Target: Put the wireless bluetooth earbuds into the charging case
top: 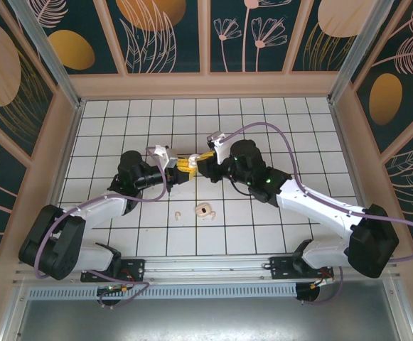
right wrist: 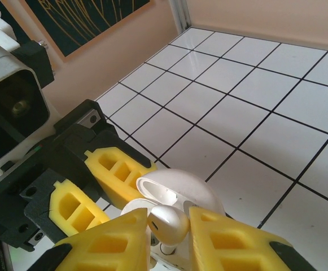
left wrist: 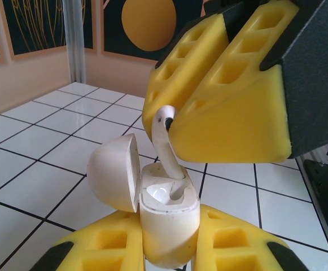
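Earbud (left wrist: 166,141) stem-down in open case (left wrist: 169,223), left-wrist view

We see the charging case (left wrist: 166,220), white and glossy with rounded corners, held upright off the tiles between the yellow fingers of the left gripper (left wrist: 166,248). Its domed lid (left wrist: 114,178) hangs open to one side, showing the hollow inside. One white earbud (left wrist: 166,141) is pinched at its bulb by the right gripper (right wrist: 168,234), and its stem points down into the case's open mouth. On the tiles nearer the arm bases we find a small whitish curved piece (top: 178,214) and, just beside it, a larger pinkish looped piece (top: 205,210), both too small to read further.
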Available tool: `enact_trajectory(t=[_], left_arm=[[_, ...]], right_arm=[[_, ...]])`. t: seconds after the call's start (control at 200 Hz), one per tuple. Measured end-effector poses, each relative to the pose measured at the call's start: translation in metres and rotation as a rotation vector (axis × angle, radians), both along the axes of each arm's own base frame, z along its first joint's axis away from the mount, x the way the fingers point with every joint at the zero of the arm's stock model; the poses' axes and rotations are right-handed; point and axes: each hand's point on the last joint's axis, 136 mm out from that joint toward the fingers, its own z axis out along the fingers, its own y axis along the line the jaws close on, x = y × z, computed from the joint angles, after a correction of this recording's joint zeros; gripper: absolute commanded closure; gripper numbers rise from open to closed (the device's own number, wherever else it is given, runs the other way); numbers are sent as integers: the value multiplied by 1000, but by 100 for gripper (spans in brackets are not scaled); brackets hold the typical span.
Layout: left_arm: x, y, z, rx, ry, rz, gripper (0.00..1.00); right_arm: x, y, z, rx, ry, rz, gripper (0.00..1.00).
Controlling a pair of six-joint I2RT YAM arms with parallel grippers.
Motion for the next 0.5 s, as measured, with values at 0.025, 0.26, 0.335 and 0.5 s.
enact_trajectory(t=[0.025, 0.26, 0.335, 0.5], left_arm=[[0, 0, 0, 0, 0, 0, 87], [0, 0, 1, -3, 5, 1, 87], [0, 0, 1, -3, 5, 4, 87], [1, 0, 1, -4, 9, 5, 87]], right_arm=[[0, 0, 0, 2, 0, 2, 78], [-3, 1, -4, 9, 18, 8, 78], [-3, 1, -5, 10, 20, 8, 78], [-3, 1, -5, 12, 22, 9, 74]])
